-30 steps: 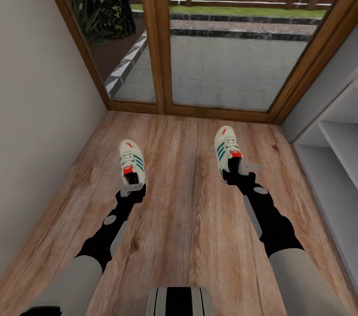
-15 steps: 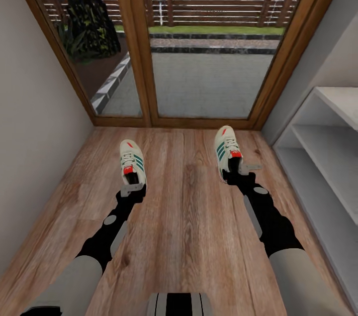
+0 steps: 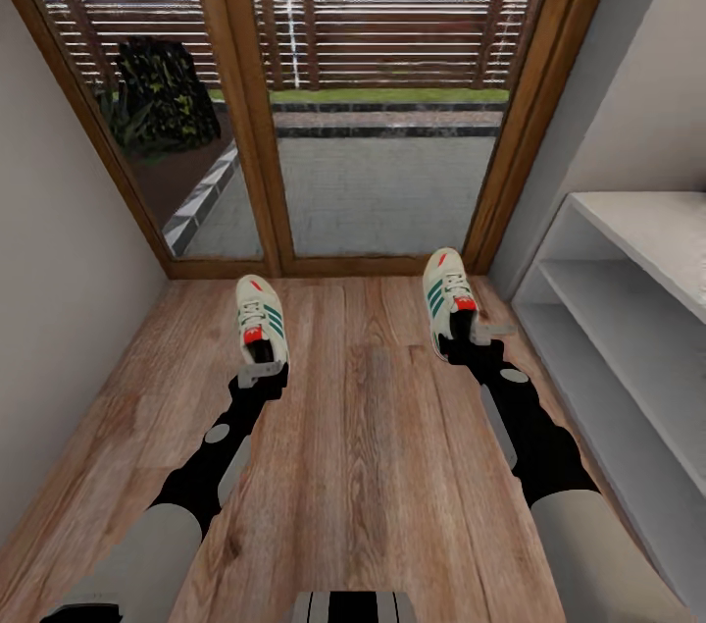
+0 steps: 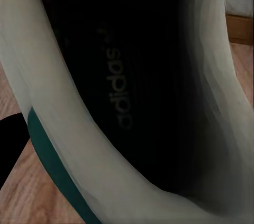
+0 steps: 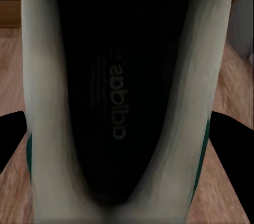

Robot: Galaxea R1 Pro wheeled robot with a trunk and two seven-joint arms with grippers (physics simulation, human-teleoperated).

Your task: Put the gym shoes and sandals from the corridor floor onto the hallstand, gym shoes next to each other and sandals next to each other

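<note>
Each arm carries one cream-white lace-up gym shoe with green stripes: the left gripper [image 3: 261, 370] is clamped on the heel of one sneaker [image 3: 259, 320], the right gripper [image 3: 474, 337] on the other [image 3: 447, 297] — both held above the wood-plank corridor floor [image 3: 363, 466]. The right shoe hangs just beside the pale grey-white shelved rack [image 3: 628, 329]; the left is well apart from it. Heel-only grips look risky — a swing toward the rack could tip a shoe loose or knock its toe against a shelf edge.
</note>
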